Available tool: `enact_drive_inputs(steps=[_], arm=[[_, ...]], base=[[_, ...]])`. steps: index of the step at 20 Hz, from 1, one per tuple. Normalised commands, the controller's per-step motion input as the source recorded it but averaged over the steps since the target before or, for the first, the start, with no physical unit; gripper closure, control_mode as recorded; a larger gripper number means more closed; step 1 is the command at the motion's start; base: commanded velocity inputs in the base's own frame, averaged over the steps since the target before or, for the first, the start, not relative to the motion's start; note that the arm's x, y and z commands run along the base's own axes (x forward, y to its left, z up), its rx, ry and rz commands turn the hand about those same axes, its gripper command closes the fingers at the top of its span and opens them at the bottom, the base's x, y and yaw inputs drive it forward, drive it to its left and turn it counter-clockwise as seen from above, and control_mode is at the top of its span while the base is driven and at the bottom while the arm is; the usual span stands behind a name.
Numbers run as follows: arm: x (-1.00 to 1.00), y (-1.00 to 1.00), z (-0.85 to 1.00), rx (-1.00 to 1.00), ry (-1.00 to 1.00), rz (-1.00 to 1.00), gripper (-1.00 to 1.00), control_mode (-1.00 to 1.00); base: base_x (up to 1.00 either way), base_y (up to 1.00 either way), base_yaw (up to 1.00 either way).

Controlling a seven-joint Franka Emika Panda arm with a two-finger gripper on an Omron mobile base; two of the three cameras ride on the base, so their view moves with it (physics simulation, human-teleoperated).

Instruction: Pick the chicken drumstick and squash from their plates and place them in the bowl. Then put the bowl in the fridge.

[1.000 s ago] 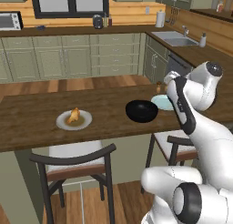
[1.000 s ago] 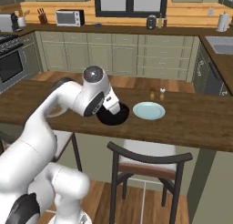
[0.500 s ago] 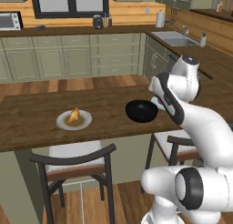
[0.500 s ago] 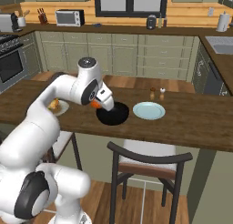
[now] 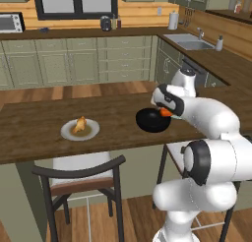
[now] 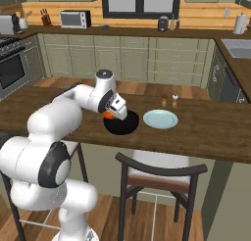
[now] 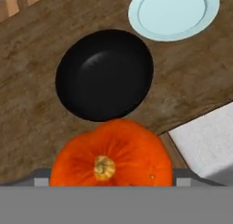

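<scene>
On the left of the wooden counter (image 5: 44, 137) we saw a pale plate (image 5: 80, 131) with the chicken drumstick (image 5: 79, 125) lying on it, golden-tan and well apart from everything else. A dark chair (image 5: 81, 179) stood tucked under the counter edge just below that plate.

Further right, near the middle of the counter, sat the black bowl (image 5: 152, 121), with nothing visible inside it. The gripper (image 5: 166, 111) hung over the bowl's right rim in the left base view, and at its tip we saw the bright orange squash (image 5: 166, 112). From the right base camera the squash (image 6: 109, 115) showed at the bowl's (image 6: 123, 123) left edge, under the hand. In the hand view the squash (image 7: 111, 155) sat low and close to the camera with its pale stem facing us, the bowl (image 7: 104, 74) lying beyond it. The fingers were spread wide, and the squash sat between them, so we took it as held, although the finger pads themselves were hidden.

To the right of the bowl lay a second plate (image 6: 160, 119), pale blue-white and bare, close beside it but not touching. Two small shakers (image 6: 169, 101) stood behind that plate.
</scene>
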Motion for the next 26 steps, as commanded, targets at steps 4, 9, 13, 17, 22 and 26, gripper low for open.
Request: enact_drive_inputs(steps=[4,9,13,17,22,26], arm=[[0.75,-0.02,-0.46,0.00,0.00,0.06,1.00,-1.00],[0.53,0.00,-0.53,-0.01,0.00,0.03,1.00,-1.00],[0.39,0.00,-0.46,0.00,0.00,0.00,1.00,-1.00],[0.26,0.00,-0.35,0.00,0.00,0.00,-1.00,-1.00],[0.14,0.00,-0.09,0.00,0.00,0.00,-1.00,-1.00],[0.06,0.00,-0.06,0.00,0.00,0.00,-1.00,-1.00]], base=[[0.00,0.00,0.00],[0.00,0.00,0.00],[0.00,0.00,0.00],[0.00,0.00,0.00],[0.00,0.00,0.00],[0.00,0.00,0.00]])
